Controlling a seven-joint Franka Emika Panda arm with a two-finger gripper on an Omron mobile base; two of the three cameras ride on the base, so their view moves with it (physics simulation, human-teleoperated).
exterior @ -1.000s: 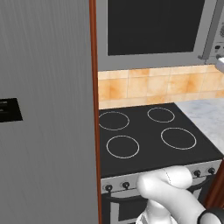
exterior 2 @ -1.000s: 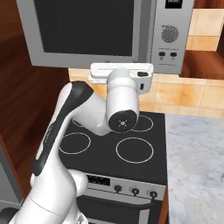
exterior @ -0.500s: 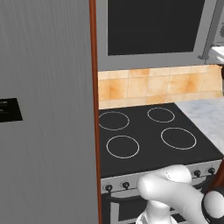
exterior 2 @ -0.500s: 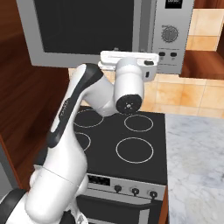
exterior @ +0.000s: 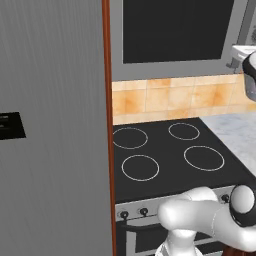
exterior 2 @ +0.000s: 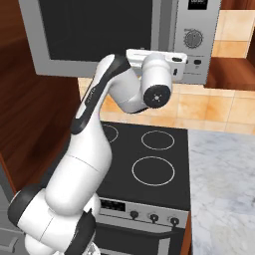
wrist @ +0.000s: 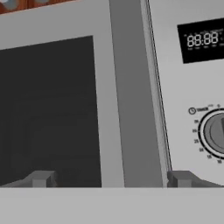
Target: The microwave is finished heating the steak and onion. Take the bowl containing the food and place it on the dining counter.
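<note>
A: Where's the gripper (wrist: 109,179)?
B: Right up at the microwave (exterior 2: 99,35), its fingers (wrist: 41,178) spread wide on either side of the door's right frame, holding nothing.
A: Door?
B: Closed; the dark window hides what's inside. The dial (wrist: 214,133) and display (wrist: 203,40) sit just right of the door.
A: Below the microwave?
B: The stovetop (exterior 2: 149,154).
</note>
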